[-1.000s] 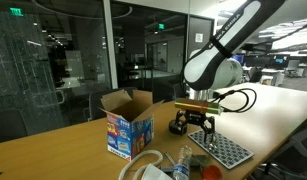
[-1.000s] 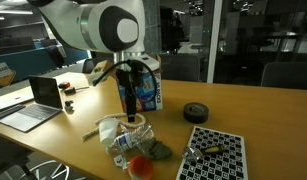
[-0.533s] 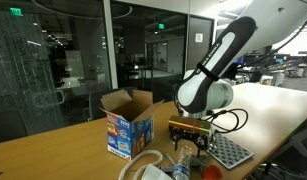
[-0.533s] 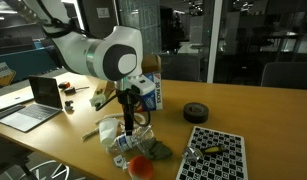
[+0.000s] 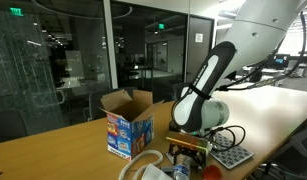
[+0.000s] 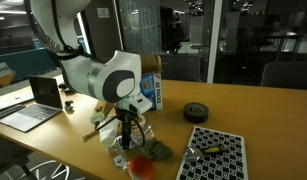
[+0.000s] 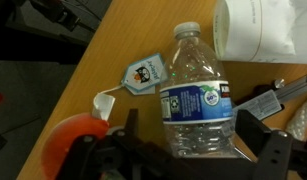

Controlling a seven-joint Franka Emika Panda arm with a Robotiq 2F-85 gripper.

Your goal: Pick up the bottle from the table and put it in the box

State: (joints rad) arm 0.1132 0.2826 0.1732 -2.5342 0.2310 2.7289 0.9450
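Note:
The bottle is a small clear plastic one with a blue label and white cap. It lies on its side on the wooden table, cap pointing away from me in the wrist view. My gripper is open and low over it, with one black finger on each side of its lower body and small gaps between. In both exterior views the gripper sits among clutter at the table's edge, and the bottle is mostly hidden beneath it. The box, cardboard with blue printed sides and upright flaps, stands apart from the gripper.
Close round the bottle lie a white bag, a small tag card and an orange-red object. A black-and-white checkered board, a black tape roll, a green cloth and a laptop are also on the table.
The arm has come almost straight down. The gripper is now low over the bottle, still open.

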